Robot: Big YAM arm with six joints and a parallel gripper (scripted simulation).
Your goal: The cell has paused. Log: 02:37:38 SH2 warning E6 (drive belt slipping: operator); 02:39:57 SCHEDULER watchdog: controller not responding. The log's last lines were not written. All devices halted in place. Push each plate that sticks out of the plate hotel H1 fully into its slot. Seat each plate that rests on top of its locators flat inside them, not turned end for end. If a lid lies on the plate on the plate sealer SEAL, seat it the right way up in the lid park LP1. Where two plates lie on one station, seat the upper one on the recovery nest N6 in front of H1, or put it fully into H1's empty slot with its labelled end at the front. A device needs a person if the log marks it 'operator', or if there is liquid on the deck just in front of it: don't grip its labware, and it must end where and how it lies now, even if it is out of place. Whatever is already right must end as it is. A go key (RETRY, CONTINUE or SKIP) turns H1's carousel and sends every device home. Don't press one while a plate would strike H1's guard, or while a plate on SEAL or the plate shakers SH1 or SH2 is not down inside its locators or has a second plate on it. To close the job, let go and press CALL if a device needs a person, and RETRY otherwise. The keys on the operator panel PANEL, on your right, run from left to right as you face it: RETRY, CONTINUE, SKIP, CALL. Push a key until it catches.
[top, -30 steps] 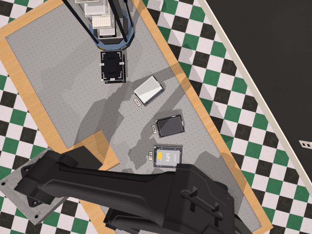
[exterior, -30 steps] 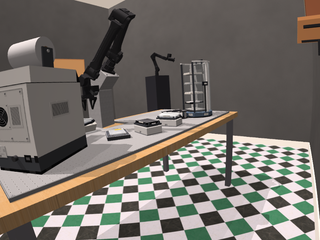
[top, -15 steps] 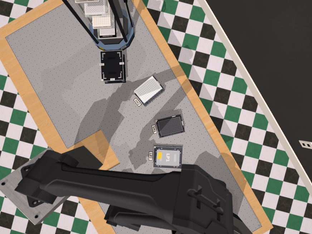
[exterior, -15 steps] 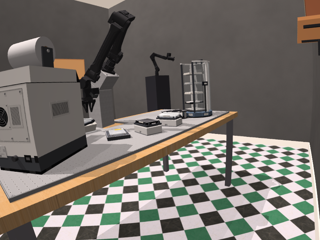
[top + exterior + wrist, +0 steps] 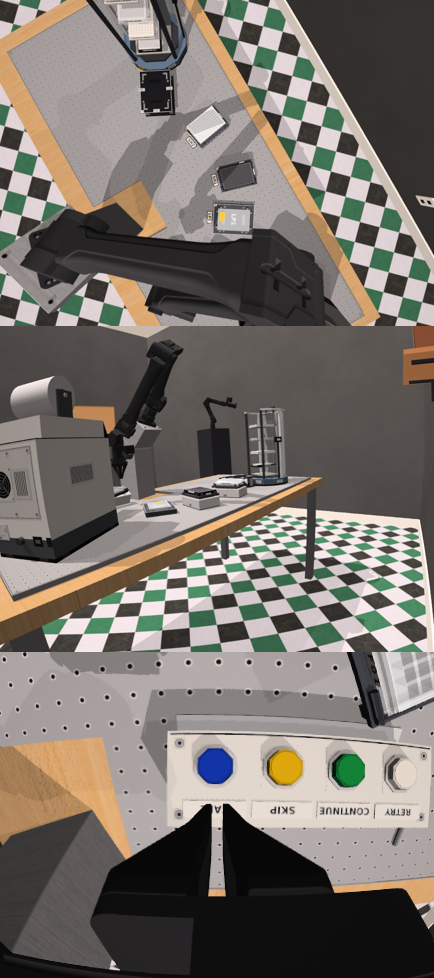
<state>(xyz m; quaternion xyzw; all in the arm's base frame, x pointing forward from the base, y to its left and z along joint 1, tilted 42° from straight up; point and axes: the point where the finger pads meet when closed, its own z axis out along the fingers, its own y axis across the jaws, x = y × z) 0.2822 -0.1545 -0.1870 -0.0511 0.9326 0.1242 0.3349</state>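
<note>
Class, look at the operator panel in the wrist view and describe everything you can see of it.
The operator panel is a pale, flat rectangular plate with screws at its corners, lying on the perforated grey deck. It carries four octagonal keys in a row: blue, yellow, green and white. Labels beneath read SKIP, CONTINUE and RETRY upside down. The gripper, jaws shut and empty, hides the blue key's label.

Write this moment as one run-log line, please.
gripper: shut, empty | position: above blue button on button panel | button: not yet pressed

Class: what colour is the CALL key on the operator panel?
Blue; the CALL key shows best in the wrist view.
</note>
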